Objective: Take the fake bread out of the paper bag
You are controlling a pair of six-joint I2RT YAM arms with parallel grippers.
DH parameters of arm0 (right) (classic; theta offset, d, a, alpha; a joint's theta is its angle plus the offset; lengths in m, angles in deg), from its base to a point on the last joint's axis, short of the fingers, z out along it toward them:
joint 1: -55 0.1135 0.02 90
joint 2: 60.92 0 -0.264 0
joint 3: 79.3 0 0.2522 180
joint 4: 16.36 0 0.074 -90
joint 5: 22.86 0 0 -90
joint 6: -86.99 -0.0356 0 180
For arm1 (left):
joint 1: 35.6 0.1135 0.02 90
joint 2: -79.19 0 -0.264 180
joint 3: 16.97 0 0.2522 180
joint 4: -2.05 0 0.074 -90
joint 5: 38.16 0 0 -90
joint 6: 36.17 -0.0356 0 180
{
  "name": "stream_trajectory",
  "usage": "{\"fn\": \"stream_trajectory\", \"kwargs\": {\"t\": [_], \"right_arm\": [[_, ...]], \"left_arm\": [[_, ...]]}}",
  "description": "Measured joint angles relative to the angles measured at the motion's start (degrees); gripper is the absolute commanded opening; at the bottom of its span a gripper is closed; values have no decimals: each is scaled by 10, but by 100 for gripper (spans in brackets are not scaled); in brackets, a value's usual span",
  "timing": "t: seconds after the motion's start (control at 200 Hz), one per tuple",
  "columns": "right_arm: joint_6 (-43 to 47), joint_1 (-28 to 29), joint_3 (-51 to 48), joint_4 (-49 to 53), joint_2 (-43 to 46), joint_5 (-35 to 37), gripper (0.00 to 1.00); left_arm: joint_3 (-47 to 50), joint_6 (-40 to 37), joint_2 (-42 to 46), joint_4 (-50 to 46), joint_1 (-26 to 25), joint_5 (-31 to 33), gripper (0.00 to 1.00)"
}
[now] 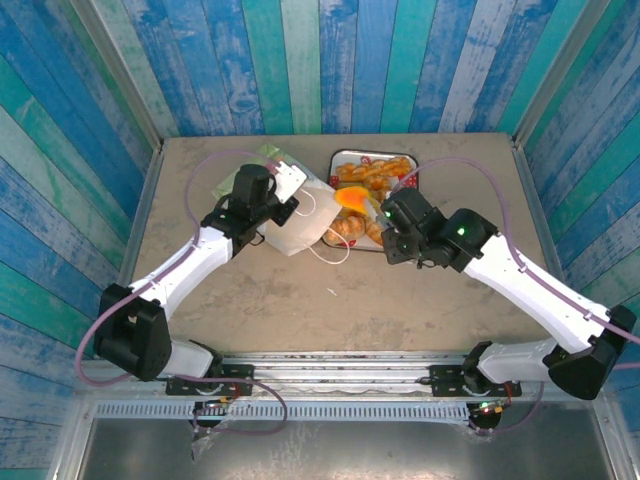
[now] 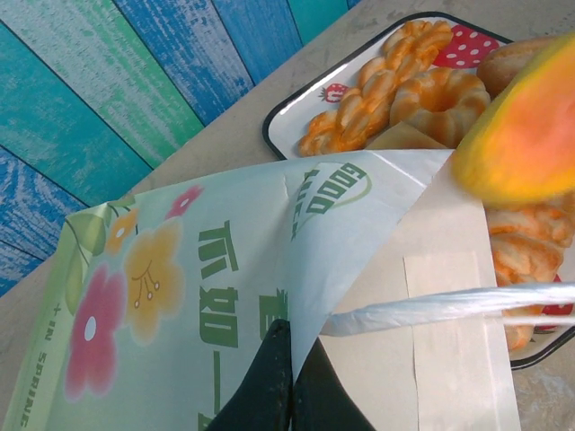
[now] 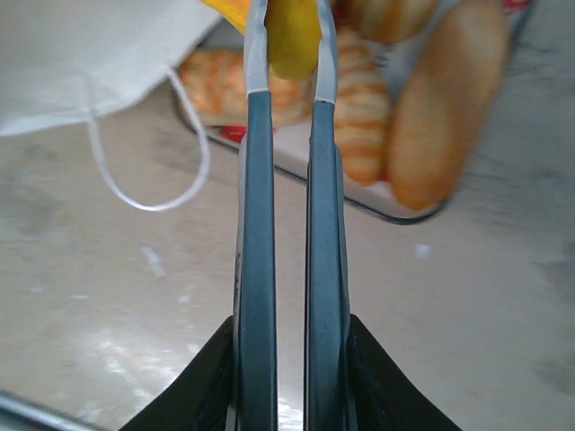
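Top view: my left gripper (image 1: 283, 200) sits just left of centre, at the upper left edge of the bag (image 1: 300, 228). The bag is held up at that edge, touching the left rim of the tray (image 1: 336, 158).

Left wrist view: the fingers (image 2: 269, 377) are pinched tight on the bag's paper edge at bottom centre. Flower print and green lettering face up, and the cord handle (image 2: 431, 305) runs off to the right.

My right gripper (image 1: 370, 207) is over the tray's right side, clamped on a yellow piece (image 1: 350, 198). In the right wrist view that piece (image 3: 292, 27) is wedged between the fingertips at top centre.

More bread (image 1: 375, 172) lies on the tray, twisted rolls toward its upper part. I cannot tell whether any is in the bag.
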Motion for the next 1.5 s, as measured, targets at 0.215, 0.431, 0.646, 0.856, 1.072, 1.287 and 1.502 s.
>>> {"fn": "stream_trajectory", "kwargs": {"t": [0.215,0.431,0.646,0.856,1.072,1.287,1.502], "right_arm": [[9,-2,42,52,-66,123,12],[19,-2,67,71,-118,192,14],[22,-2,105,90,-175,245,16],[22,-2,127,103,-247,275,19],[22,4,127,113,-285,285,26],[5,24,127,143,-314,307,30],[-10,48,127,164,-326,309,38]], "left_arm": [[4,0,15,-3,0,10,1],[10,-1,35,-4,0,20,1],[12,-1,36,-6,0,21,1],[13,-1,36,-7,0,21,1],[13,-1,36,-7,0,24,1],[13,0,36,-7,0,25,2],[13,0,36,-7,0,25,1]]}}
